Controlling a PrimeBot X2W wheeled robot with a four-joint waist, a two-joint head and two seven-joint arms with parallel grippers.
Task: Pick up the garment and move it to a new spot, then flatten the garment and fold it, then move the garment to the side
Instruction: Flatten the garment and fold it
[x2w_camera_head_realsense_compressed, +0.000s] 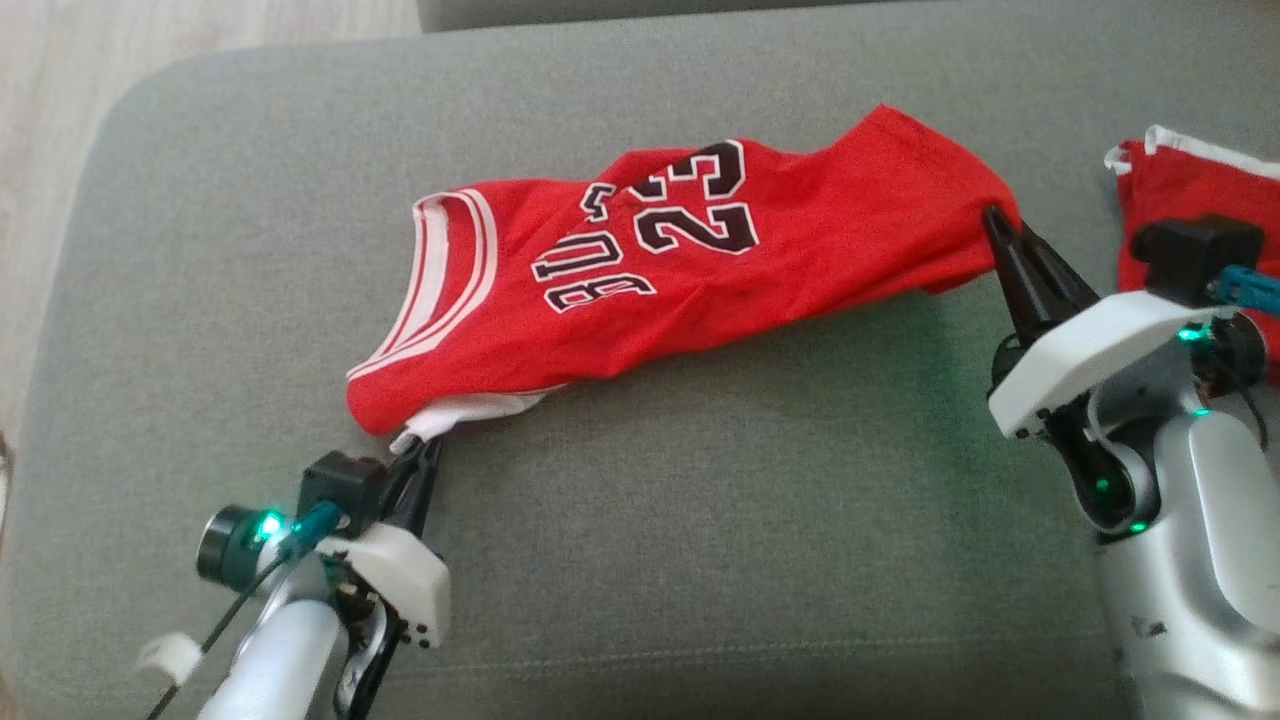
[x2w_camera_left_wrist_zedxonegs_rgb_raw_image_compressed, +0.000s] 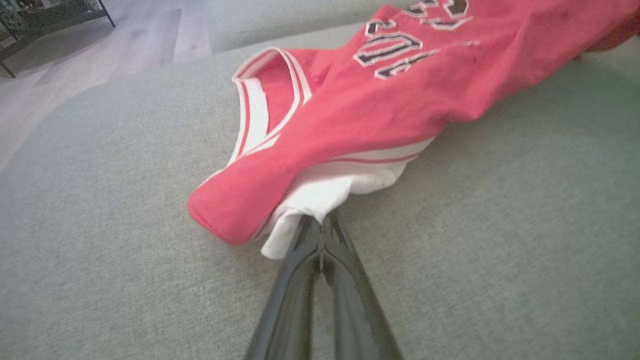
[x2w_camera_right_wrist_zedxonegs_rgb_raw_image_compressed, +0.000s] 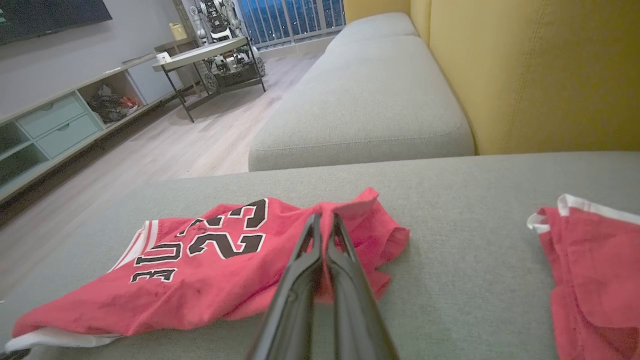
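Note:
A red jersey (x2w_camera_head_realsense_compressed: 650, 270) with white trim and the number 23 lies mostly on the grey sofa seat (x2w_camera_head_realsense_compressed: 700, 520), its hem end lifted. My left gripper (x2w_camera_head_realsense_compressed: 420, 445) is shut on its white-trimmed shoulder end, seen close in the left wrist view as jersey (x2w_camera_left_wrist_zedxonegs_rgb_raw_image_compressed: 350, 115) cloth pinched at the gripper (x2w_camera_left_wrist_zedxonegs_rgb_raw_image_compressed: 322, 220). My right gripper (x2w_camera_head_realsense_compressed: 995, 215) is shut on the hem end; in the right wrist view its fingers (x2w_camera_right_wrist_zedxonegs_rgb_raw_image_compressed: 345, 265) clamp the jersey (x2w_camera_right_wrist_zedxonegs_rgb_raw_image_compressed: 200, 270) edge at the gripper tips (x2w_camera_right_wrist_zedxonegs_rgb_raw_image_compressed: 324, 217).
A second red garment (x2w_camera_head_realsense_compressed: 1195, 190) with white trim lies at the seat's right edge, beside my right arm, also visible as red garment (x2w_camera_right_wrist_zedxonegs_rgb_raw_image_compressed: 590, 270). A yellow backrest (x2w_camera_right_wrist_zedxonegs_rgb_raw_image_compressed: 525, 75) rises behind; wooden floor (x2w_camera_head_realsense_compressed: 50, 130) lies beyond the seat's left edge. Another sofa cushion (x2w_camera_right_wrist_zedxonegs_rgb_raw_image_compressed: 365, 100) adjoins.

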